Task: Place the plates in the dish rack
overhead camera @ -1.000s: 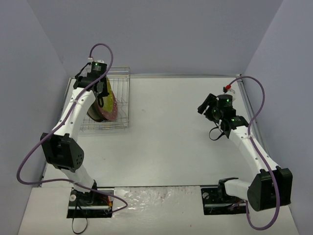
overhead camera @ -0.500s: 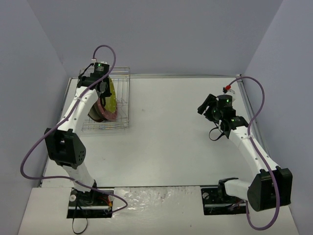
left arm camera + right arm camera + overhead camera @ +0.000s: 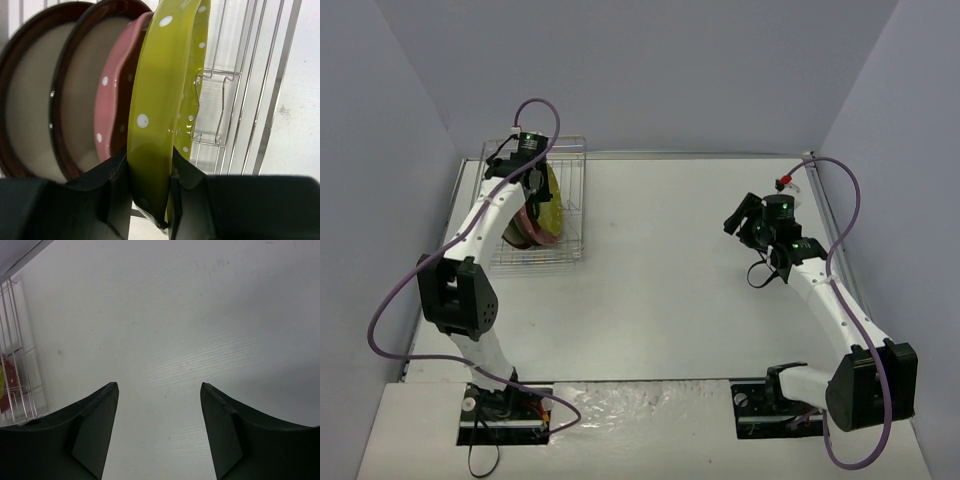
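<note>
The silver wire dish rack (image 3: 568, 200) stands at the far left of the table. In the left wrist view, two large brown-rimmed plates (image 3: 30, 100) stand upright in the rack (image 3: 235, 100) with the pink dotted plate (image 3: 112, 105) beside them. My left gripper (image 3: 150, 175) is shut on the rim of the yellow-green dotted plate (image 3: 160, 90), holding it upright next to the pink one. In the top view the gripper (image 3: 535, 190) is over the rack, with the yellow-green plate (image 3: 552, 200) under it. My right gripper (image 3: 159, 390) is open and empty above bare table, at mid right (image 3: 745, 220).
The rack's free slots (image 3: 220, 115) lie to the right of the yellow-green plate. The rack's edge shows at the left of the right wrist view (image 3: 15, 365). Grey walls (image 3: 650, 60) enclose the table on three sides.
</note>
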Controlling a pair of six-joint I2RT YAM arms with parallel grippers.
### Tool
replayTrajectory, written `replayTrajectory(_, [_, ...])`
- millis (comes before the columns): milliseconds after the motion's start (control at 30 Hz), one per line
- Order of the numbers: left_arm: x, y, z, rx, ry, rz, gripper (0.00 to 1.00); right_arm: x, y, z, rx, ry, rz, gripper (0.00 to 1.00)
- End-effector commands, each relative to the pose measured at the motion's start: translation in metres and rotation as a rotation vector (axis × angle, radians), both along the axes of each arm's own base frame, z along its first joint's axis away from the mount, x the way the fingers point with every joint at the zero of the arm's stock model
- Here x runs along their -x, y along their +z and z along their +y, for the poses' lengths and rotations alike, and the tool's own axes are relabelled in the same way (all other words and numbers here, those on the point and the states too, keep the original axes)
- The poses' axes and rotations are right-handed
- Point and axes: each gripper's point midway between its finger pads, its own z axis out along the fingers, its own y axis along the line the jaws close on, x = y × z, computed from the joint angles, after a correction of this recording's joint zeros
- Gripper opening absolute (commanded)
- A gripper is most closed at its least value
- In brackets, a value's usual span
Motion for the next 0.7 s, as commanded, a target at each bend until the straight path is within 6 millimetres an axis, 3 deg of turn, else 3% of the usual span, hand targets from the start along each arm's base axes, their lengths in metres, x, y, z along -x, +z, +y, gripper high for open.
replayTrajectory(0, [-0.023, 0.034, -0.009, 0.045, 0.026, -0.162, 0.00, -0.010, 0.012, 0.000, 0.003, -0.011, -0.062, 0.63])
replayTrajectory(567, [-0.021, 0.006, -0.015, 0.025, 0.049, -0.112, 0.00, -0.012, 0.013, 0.001, 0.011, -0.004, -0.063, 0.63])
replayTrajectory(667, [-0.021, 0.008, -0.014, 0.012, 0.053, -0.107, 0.16, -0.012, 0.012, 0.000, 0.012, -0.006, -0.060, 0.63])
